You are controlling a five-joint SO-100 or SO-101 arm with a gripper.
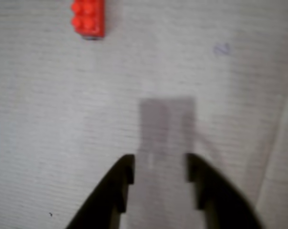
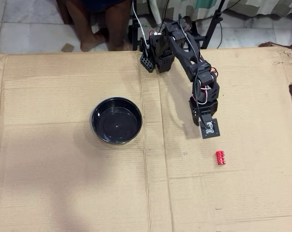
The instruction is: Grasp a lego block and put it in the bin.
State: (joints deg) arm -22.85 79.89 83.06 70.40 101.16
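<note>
Clearly my claw hung with its jaws apart and empty, short of the lego block lying on the cardboard; I judged I should reach farther and straddle it squarely before heading for the bin.

A large sheet of brown corrugated cardboard covers the work surface in the overhead view, creased by a fold line running top to bottom near its middle and another crosswise in the lower right. The bin sits on it left of the vertical fold (glossy, with nothing inside). The lego block lies well apart to the right, flat on the cardboard. The arm's base stands at the top edge.

In the wrist view the block rests studs-up at the upper left.
</note>
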